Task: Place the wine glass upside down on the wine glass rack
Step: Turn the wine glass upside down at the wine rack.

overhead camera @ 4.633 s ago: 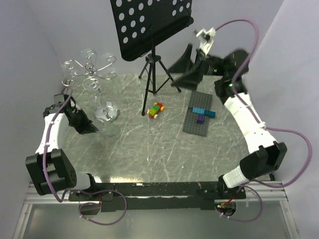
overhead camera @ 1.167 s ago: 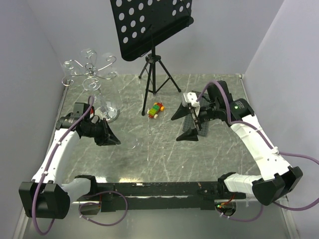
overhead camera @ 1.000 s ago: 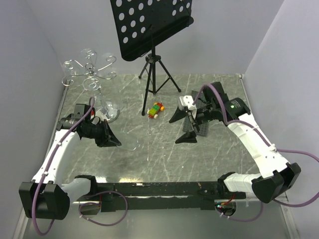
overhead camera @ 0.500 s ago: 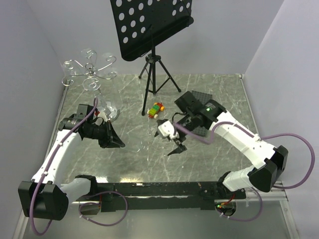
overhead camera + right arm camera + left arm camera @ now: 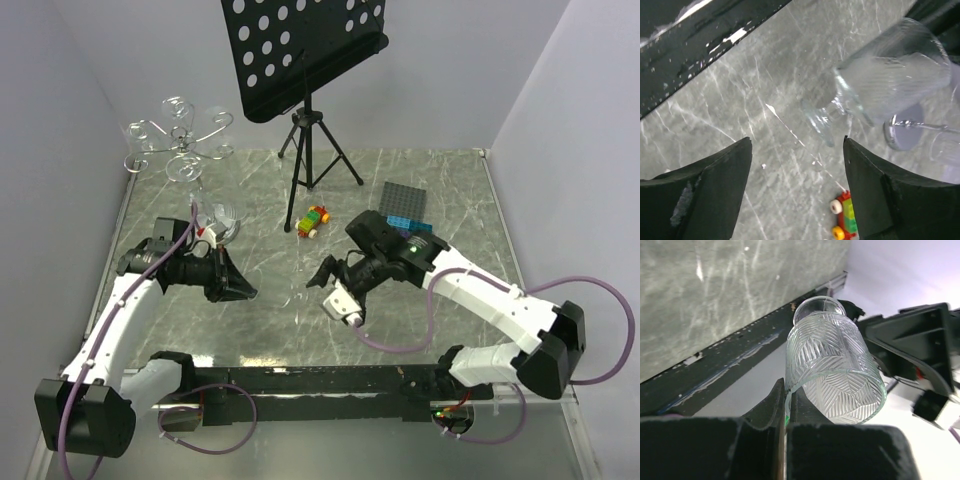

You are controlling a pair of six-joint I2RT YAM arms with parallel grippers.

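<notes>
Right claw point(image 5: 796, 142) nearer wine glass point(image 5: 890, 75), jaws spread

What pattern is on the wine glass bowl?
The wine glass is clear, with embossed herringbone ridges; the left wrist view shows it best.

Nothing can be read in any view: no words, numbers, brand marks or signs. The wine glass point(image 5: 832, 370) bears only a pressed pattern of slanting lines, not lettering.
</notes>
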